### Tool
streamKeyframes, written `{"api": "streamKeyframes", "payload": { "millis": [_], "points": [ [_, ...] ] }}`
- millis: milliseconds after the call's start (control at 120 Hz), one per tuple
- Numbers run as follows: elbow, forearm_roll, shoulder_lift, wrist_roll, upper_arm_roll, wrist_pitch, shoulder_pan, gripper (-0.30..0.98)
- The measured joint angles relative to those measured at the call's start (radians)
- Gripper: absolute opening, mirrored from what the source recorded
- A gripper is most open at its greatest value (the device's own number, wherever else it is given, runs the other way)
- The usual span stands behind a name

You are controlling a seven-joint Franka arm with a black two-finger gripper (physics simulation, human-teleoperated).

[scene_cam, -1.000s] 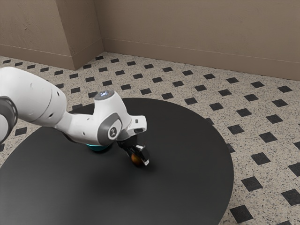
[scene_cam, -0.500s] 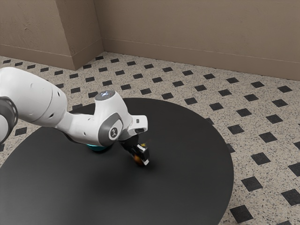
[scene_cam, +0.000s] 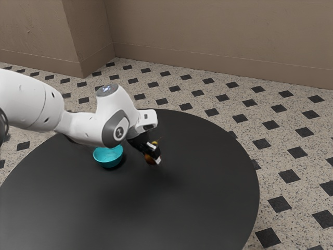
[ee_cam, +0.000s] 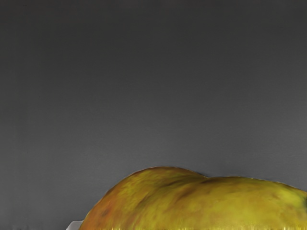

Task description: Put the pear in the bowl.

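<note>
Yellow-orange, the pear (ee_cam: 216,206) is pinched between the jaws of the gripper (scene_cam: 154,155), apparently off the black table (scene_cam: 203,203), beyond the teal bowl (scene_cam: 109,160) toward the exterior view's right. Carrying is the step; next, clear the bowl's rim, centre over it, lower and release.

Beige walls (scene_cam: 218,36) rise behind a speckled floor (scene_cam: 203,88) with dark diamonds.

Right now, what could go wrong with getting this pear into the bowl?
The rounded pear might twist or slip, since it juts out beyond the fingers of the gripper. The bowl stands off toward the exterior view's left, so swinging across too low could knock its rim.
</note>
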Motion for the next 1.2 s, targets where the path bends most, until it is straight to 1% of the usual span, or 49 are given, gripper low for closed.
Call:
{"api": "streamKeyframes", "payload": {
  "millis": [108, 200, 308, 575, 808, 892, 975, 1075, 1200],
  "points": [
    [-0.022, 0.014, -0.05, 0.0, 0.021, -0.004, 0.048, 0.29],
    [-0.055, 0.023, -0.092, 0.0, 0.024, -0.016, 0.118, 0.29],
    [-0.068, 0.03, -0.107, 0.0, 0.025, -0.037, 0.182, 0.29],
    [-0.064, 0.037, -0.093, 0.001, 0.025, -0.066, 0.248, 0.31],
    [0.007, 0.04, -0.022, 0.006, 0.025, -0.074, 0.275, 0.31],
    [0.009, 0.036, -0.014, 0.011, 0.023, -0.076, 0.274, 0.43],
    [0.01, 0.033, -0.011, 0.015, 0.023, -0.078, 0.274, 0.52],
    [0.009, 0.032, -0.024, 0.019, 0.022, -0.079, 0.268, 0.58],
    [0.007, 0.028, -0.101, 0.024, 0.023, -0.1, 0.249, 0.63]
  ]
}}
